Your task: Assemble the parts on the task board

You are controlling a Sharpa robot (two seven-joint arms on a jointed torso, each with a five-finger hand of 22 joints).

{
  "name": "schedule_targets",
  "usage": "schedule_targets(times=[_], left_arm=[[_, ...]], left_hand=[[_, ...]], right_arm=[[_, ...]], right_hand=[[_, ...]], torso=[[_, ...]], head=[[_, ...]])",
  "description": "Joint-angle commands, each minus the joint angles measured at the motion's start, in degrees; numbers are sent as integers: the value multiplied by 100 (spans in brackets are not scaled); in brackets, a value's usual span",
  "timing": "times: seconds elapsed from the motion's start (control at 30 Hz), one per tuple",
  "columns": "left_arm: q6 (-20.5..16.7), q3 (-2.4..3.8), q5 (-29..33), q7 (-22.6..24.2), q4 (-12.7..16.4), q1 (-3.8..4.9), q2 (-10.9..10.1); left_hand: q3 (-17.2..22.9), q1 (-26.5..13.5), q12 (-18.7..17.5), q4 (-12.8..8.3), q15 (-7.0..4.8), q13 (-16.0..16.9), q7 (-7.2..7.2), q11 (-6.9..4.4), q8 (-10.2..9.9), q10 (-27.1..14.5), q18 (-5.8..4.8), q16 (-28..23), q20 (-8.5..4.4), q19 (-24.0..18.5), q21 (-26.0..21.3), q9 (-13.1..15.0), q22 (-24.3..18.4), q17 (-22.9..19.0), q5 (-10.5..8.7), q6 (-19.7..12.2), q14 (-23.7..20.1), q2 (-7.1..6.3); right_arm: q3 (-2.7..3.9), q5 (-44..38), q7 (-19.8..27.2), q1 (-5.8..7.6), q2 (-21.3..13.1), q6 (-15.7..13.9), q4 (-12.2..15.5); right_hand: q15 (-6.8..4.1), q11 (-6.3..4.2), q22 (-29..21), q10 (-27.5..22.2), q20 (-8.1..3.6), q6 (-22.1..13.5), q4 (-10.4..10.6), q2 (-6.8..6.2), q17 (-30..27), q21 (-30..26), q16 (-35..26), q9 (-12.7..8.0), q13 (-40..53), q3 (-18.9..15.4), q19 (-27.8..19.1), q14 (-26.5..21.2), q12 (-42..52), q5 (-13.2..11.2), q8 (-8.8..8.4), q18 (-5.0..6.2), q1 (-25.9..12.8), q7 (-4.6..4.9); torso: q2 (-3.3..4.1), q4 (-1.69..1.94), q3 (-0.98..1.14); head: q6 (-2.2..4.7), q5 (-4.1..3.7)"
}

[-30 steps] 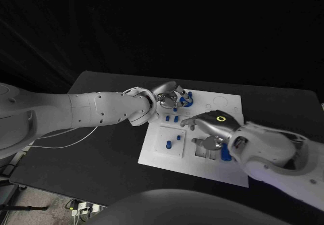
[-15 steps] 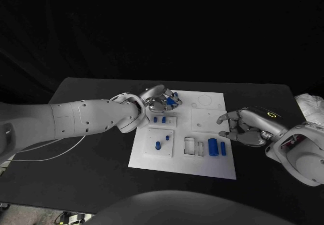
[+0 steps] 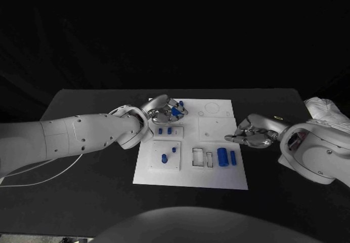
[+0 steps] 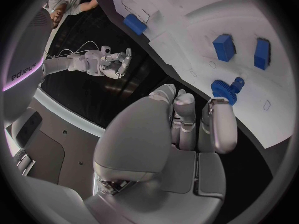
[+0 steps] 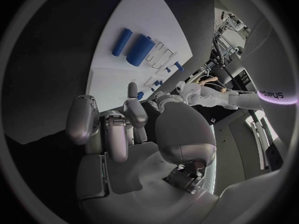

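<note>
Head view of the black tabletop with the white task board at its middle. The left hand hovers over the board's far left corner, where a blue gear sits. In the left wrist view its fingers lie curled together short of the gear with nothing visibly between them, so the hand is judged partly open and empty. The right hand hangs off the board's right edge, fingers drawn in, also holding nothing.

Parts on the board: two short blue blocks in the plate below the gear; two small blue pegs in the near-left plate; a thick blue cylinder and a thinner blue rod lying just beside each other near the right edge, next to empty rectangular slots.

Handling (a judgement from appearance alone): the parts look like light, rigid moulded plastic with smooth faces, apt to roll or slip rather than break. The cylinder and rod are best pinched across the middle of their round sides; the gear by its toothed rim, which offers better purchase.

Orientation: cylinder and rod lie flat, long axes parallel, running from the board's near edge to its far edge. The gear lies flat, axis upright.
</note>
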Motion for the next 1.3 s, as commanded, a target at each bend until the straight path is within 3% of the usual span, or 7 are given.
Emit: schedule_targets(times=[0.03,0.13,0.3,0.57,0.83,1.0,1.3], left_arm=[[-51,4,2,69,146,-1,-31],[-26,4,-45,42,232,-1,-55],[13,4,-83,-3,275,1,-60],[22,4,-92,-41,248,2,-31],[47,4,-93,-58,212,2,44],[61,4,-93,-77,204,2,60],[113,4,-93,-138,187,2,93]], left_hand=[[38,-70,18,5,38,5,26,-3,33,55,59,16,28,55,-18,1,1133,-9,-11,17,-2,-2],[43,-71,20,6,38,6,28,-1,34,59,60,16,28,54,-21,2,1132,-11,-9,19,-3,-4],[50,-75,24,7,40,7,32,3,37,67,60,13,29,54,-21,3,1132,-16,-7,23,-5,-8],[60,-81,29,7,43,7,37,9,41,79,60,15,31,52,-24,4,1131,-14,-6,29,-6,-14],[69,-85,33,7,45,8,41,13,44,91,61,14,33,51,-26,6,1130,-18,-5,34,-7,-17],[69,-85,33,7,45,8,41,13,44,91,61,14,33,51,-26,6,1130,-18,-5,34,-7,-17],[109,-108,73,6,59,18,54,28,54,172,63,19,43,46,-38,11,1126,-19,-9,50,-9,-33]], right_arm=[[3,428,-954,122,120,966,-46],[4,579,-1258,228,264,1419,-115],[5,745,-1679,322,624,2347,-359],[11,1045,-2078,390,1204,3148,-770],[16,1377,-2149,443,1622,3321,-1153],[17,1466,-2153,451,1714,3255,-1253],[16,1620,-2174,445,1832,3240,-1403]], right_hand=[[105,122,815,311,96,-118,-90,-33,1432,-333,-12,-124,1220,-14,-250,559,911,77,-266,75,171,114],[134,169,891,1260,134,-65,-89,-24,1505,-72,19,-185,2786,-83,-99,598,2052,4,-418,35,168,111],[117,117,1025,1260,119,39,-20,-17,1505,438,19,-208,2786,-235,236,598,2052,-332,-519,-67,-18,121],[99,105,1107,1260,100,88,-63,-42,1505,734,19,-251,2786,-334,445,598,2052,-655,-608,-130,-75,116],[91,97,1108,1260,93,117,-87,-20,1505,744,19,-259,2786,-333,457,598,2052,-663,-617,-132,-63,109],[71,79,1095,1260,72,178,-253,0,1505,708,19,-282,2786,-307,453,598,2052,2,-673,-124,34,91],[62,73,1081,1260,63,188,-258,-9,1505,666,19,-236,2786,-338,441,598,2052,159,-685,-116,-49,87]], torso=[[-2,17,-4],[7,33,-12],[-13,24,-21],[-13,26,-14],[-4,16,-13],[5,16,-4],[2,7,-4]], head=[[0,-99],[0,-133],[0,-132],[0,-102],[0,-90],[0,-50],[0,-31]])
